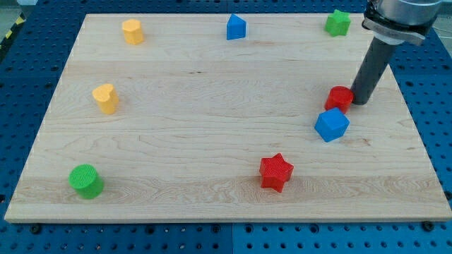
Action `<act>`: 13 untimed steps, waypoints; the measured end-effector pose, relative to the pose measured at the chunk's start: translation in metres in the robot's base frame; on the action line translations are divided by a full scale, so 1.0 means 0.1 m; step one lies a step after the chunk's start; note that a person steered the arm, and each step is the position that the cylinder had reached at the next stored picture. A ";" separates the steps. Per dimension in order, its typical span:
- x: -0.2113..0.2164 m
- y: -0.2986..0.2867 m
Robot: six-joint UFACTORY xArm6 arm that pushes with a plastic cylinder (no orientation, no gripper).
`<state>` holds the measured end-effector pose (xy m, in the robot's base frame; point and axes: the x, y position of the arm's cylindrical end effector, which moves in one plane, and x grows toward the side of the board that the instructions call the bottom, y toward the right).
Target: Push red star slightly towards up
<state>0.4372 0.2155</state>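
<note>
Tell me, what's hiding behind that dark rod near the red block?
My tip rests beside the red block, on its right in the view. Behind the rod only the wooden board shows; whatever lies directly behind it is covered.

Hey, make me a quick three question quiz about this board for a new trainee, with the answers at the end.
1. True or false: my tip is touching the red star.
2. Which block lies nearest my tip? A) green star B) red round block C) yellow heart
3. Fill in: the block just below the red round block, toward the view's bottom, is the ____ cube.

Key: 1 false, the star sits apart near the view's bottom. 2 B. 3 blue.
</note>
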 end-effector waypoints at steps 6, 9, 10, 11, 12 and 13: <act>1.52 -0.53; 1.68 -1.52; 1.43 -1.58; 1.44 -1.59; 1.54 -1.75; 1.40 -1.78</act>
<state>0.5771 0.0374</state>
